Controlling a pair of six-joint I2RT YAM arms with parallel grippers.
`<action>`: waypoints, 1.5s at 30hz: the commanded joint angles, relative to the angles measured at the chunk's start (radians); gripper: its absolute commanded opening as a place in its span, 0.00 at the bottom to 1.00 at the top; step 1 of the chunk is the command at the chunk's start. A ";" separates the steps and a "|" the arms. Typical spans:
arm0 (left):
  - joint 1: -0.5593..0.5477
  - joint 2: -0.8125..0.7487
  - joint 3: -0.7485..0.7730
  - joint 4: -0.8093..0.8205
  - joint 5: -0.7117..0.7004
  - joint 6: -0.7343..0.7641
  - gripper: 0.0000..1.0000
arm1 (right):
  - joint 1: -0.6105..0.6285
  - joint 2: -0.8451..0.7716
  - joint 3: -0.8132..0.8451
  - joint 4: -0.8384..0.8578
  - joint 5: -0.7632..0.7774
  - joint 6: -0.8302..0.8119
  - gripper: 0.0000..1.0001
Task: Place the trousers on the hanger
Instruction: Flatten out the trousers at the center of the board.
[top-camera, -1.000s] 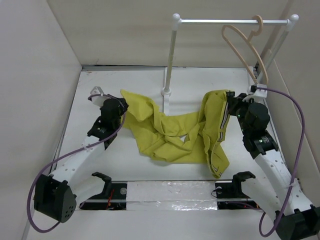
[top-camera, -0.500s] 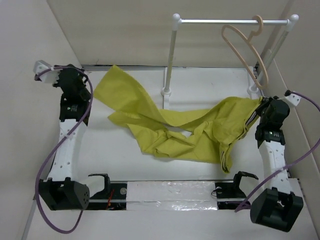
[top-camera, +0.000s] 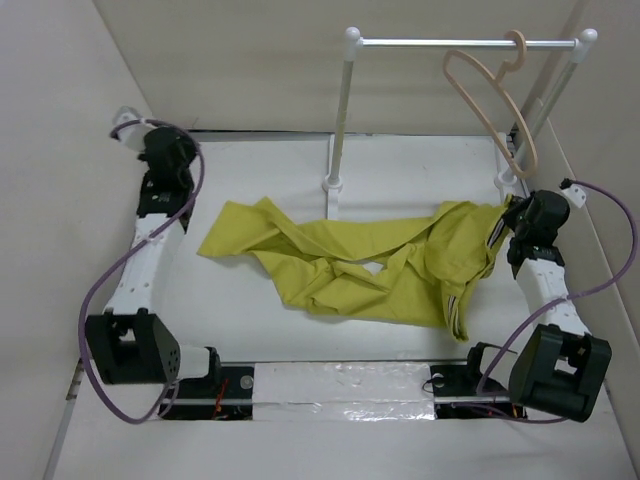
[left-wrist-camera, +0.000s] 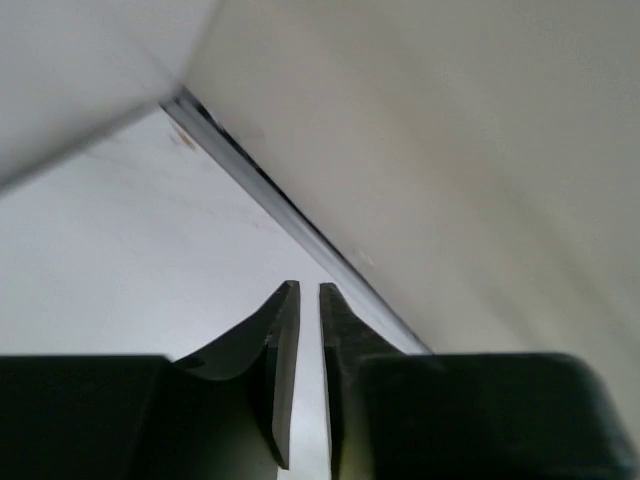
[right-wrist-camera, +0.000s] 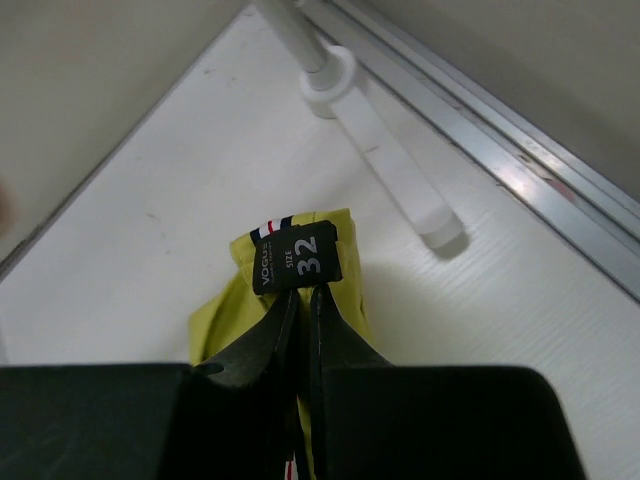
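Observation:
The yellow-green trousers (top-camera: 350, 265) lie crumpled across the table, with one leg end flat at the left (top-camera: 225, 238). My right gripper (top-camera: 512, 222) is shut on their waistband at the right, where the striped trim shows. In the right wrist view the jaws (right-wrist-camera: 303, 292) pinch the cloth (right-wrist-camera: 215, 335) just below a black size label (right-wrist-camera: 295, 257). My left gripper (top-camera: 170, 150) is raised at the far left corner, shut and empty (left-wrist-camera: 308, 290), pointing at the wall seam. The beige hanger (top-camera: 521, 52) hangs by its hook on the rail, above the right gripper.
The white rail stand (top-camera: 340, 120) stands at the back, one foot (top-camera: 333, 185) just behind the trousers and the other post (right-wrist-camera: 395, 140) close to my right gripper. Side walls flank both arms. A bright strip (top-camera: 340, 385) runs along the near edge.
The left arm swung up and back to the far left corner. The trouser leg it held left its grip and fell flat on the table. The right gripper drew the waistband to the right.

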 joint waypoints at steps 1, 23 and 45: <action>-0.155 0.112 -0.038 -0.003 0.063 0.074 0.14 | 0.050 -0.080 -0.021 0.118 0.008 0.022 0.02; -0.228 0.770 0.304 -0.334 -0.083 0.194 0.54 | 0.094 -0.201 -0.164 0.199 -0.150 -0.042 0.03; -0.262 0.835 0.368 -0.496 -0.201 0.191 0.00 | -0.016 -0.187 -0.147 0.219 -0.243 -0.033 0.03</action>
